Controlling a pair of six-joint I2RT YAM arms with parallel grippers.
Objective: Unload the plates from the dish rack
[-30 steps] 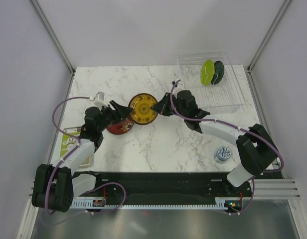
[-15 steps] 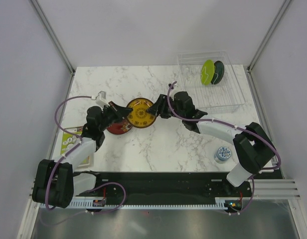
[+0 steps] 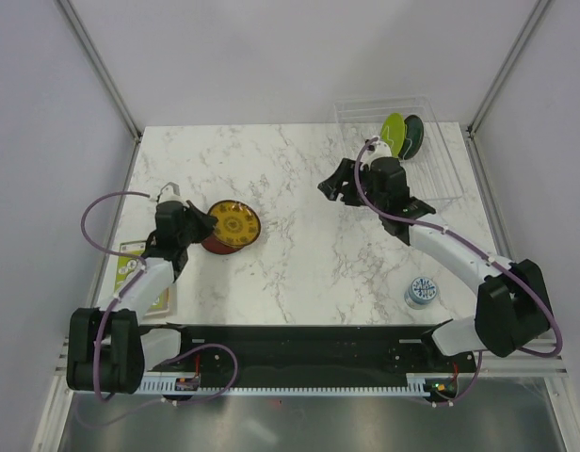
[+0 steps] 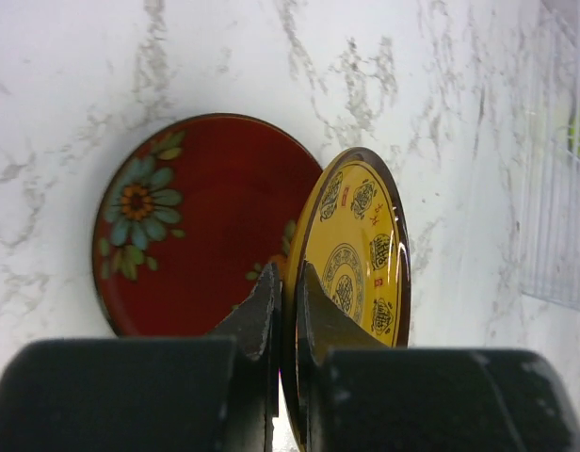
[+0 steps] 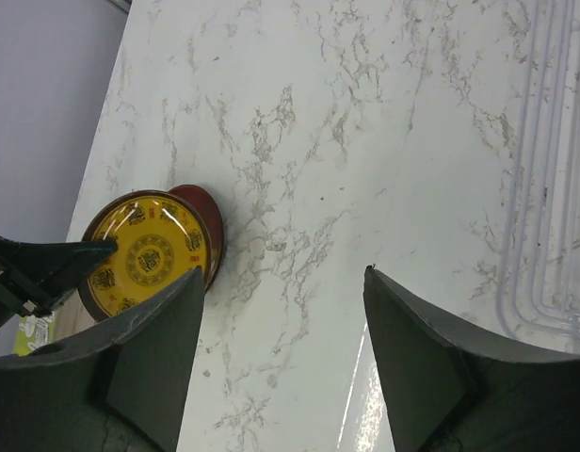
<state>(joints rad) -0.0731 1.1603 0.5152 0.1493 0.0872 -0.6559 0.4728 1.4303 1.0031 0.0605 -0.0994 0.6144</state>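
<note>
White marble table [image 3: 299,273] fills the workspace between plain grey walls, with the dish rack [image 3: 412,188] at the far right corner. The lime green plate [image 3: 393,137] and the teal plate [image 3: 414,135] stand on edge in its slots.

At the left, the left gripper [image 4: 288,282] pinches the yellow plate [image 4: 356,254] by its rim, jaws closed tight on the edge. The plate is tilted steeply and overlaps the right side of the red plate [image 4: 177,221], which lies flat on the table. Whether the two touch cannot be told. The right gripper [image 5: 281,282] is spread wide and holds nothing, hanging just beside the rack's left edge.

The step in hand looks like setting the yellow plate down. Doing it well likely means rolling the wrist until the plate lies level. It should then be lowered squarely onto the red one, or onto bare marble beside it, and released only once it rests. Dropped half on the red rim, it could skid or tip.

A second ago both grippers met at the yellow plate near mid-table. Since then the right one has let go and drawn back toward the rack. The left has carried the plate leftward over the red one.
</note>
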